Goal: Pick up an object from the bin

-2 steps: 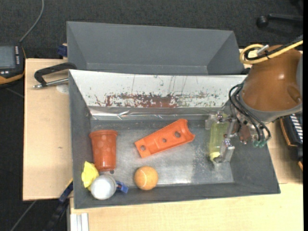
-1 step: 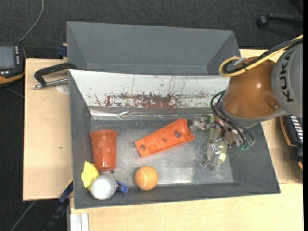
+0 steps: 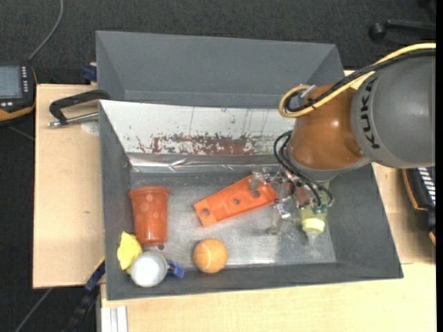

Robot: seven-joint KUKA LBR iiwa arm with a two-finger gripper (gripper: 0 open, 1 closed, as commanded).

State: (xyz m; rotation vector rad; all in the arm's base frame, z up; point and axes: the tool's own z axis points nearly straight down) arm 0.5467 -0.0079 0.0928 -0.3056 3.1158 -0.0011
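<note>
Your pincer [image 3: 285,216] hangs low at the right of the bin [image 3: 360,254], just at the right end of the flat orange block [image 3: 234,203] lying mid-floor. You cannot tell whether it is released or clenched. Judging by this, nothing is lifted yet, so the grasp and the raise remain. The red cup [image 3: 150,214], orange ball [image 3: 209,255] and white ball [image 3: 147,270] lie near left.

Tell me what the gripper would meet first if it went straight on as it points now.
Probably the bin floor just beside the right end of the orange block with holes. The gripper points down there; depth is unclear, so it might clip that end instead.
</note>
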